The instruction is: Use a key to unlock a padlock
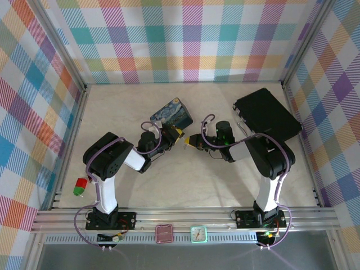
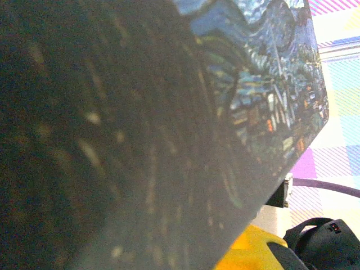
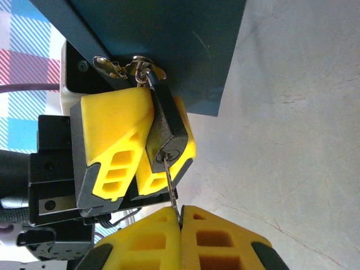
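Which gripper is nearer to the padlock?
Left. The left gripper is clamped on the padlock; the right gripper stands just off it, pinching the key that sits in its keyhole.

A painted tin (image 1: 171, 112) is laid on the pale table (image 1: 197, 185) just beyond the left gripper (image 1: 179, 135); a black case (image 1: 267, 115) is set beyond and right of the right gripper (image 1: 193, 142).

Two black-and-white jointed arms (image 1: 109, 163) with looping purple cables (image 3: 28, 87) and yellow slotted fingers (image 3: 112, 135)

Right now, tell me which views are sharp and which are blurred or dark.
Left wrist: tin too close, blurred, dark toward the left. Right wrist: padlock and key sharp, well lit. Top external: even light, sharp, table without glare.
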Motion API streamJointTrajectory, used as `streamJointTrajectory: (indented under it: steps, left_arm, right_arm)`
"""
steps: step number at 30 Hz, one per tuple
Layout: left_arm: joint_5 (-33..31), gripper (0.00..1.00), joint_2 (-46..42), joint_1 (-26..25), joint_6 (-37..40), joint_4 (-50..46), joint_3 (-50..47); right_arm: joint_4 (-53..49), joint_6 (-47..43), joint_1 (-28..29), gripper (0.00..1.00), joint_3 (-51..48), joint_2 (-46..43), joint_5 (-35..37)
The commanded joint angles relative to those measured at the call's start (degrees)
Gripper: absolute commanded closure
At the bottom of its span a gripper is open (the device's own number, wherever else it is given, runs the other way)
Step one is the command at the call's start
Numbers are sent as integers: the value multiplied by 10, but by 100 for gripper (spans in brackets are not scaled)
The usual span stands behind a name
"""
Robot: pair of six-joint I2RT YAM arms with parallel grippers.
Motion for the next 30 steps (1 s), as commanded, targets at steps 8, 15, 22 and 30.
streamJointTrajectory:
  steps: [8, 15, 22, 30]
  left_arm:
    - [53, 100, -46, -13, -9, -17, -9]
    - [60, 100, -57, -14, -8, -38, -2]
    - [38, 100, -49, -18, -34, -29, 3]
    - [30, 100, -52, -30, -50, -10, 3]
  right_arm:
    - [147, 150, -36, 100, 27, 55, -29]
    - [111, 138, -44, 100, 49, 58, -44]
    - [5, 58, -23, 100, 43, 14, 13]
    - [-13, 72, 11, 100, 59, 10, 99]
